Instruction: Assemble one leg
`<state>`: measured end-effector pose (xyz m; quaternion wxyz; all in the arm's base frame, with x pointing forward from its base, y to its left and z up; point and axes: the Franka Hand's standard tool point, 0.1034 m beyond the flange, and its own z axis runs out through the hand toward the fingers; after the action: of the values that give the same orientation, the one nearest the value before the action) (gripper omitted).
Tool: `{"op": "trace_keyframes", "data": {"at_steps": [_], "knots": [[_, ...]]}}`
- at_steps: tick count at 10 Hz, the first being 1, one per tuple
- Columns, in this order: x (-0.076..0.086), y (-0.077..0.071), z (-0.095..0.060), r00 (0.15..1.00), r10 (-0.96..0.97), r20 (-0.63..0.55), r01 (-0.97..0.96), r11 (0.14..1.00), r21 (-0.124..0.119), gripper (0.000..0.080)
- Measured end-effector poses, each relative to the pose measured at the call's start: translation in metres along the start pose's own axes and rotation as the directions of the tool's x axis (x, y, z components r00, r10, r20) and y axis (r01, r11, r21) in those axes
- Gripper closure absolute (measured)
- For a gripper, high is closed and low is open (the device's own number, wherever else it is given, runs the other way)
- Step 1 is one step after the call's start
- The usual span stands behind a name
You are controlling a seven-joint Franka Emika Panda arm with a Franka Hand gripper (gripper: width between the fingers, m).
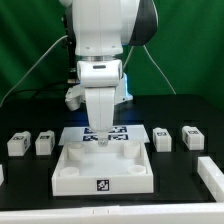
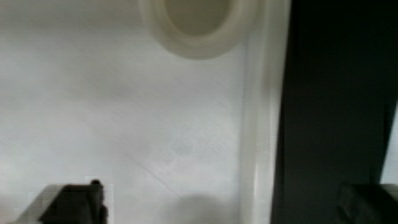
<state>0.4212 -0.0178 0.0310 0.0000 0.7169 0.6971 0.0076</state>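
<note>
Four small white legs with marker tags lie on the black table: two on the exterior view's left point(image 1: 17, 143) point(image 1: 44, 142) and two on its right point(image 1: 163, 137) point(image 1: 191, 135). The large white tray point(image 1: 70, 172) with round corner sockets lies in the middle. My gripper point(image 1: 100, 138) hangs over the tray's far part, open and empty, away from every leg. In the wrist view the gripper point(image 2: 228, 205) is open astride the tray's edge wall, with one dark finger point(image 2: 71, 205) on each side, a round socket point(image 2: 192, 25) ahead and no leg in sight.
The marker board point(image 1: 122, 132) lies just behind the tray. Another white part point(image 1: 211, 176) lies at the exterior view's front right, and one shows at the left edge point(image 1: 2, 173). The tray's edge wall point(image 2: 267, 120) borders black table point(image 2: 338, 100).
</note>
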Motion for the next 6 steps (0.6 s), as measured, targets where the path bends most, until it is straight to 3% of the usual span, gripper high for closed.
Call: {"op": "trace_keyframes", "data": {"at_steps": [2,5,6], "knots": [[0.002,-0.008,0.018,1.0,0.003,-0.011,-0.003,1.0,0.017,0.015],[0.003,-0.006,0.024,1.0,0.004,-0.014,-0.003,1.0,0.017,0.015],[0.003,-0.006,0.024,1.0,0.004,-0.014,-0.003,1.0,0.017,0.0259]]}}
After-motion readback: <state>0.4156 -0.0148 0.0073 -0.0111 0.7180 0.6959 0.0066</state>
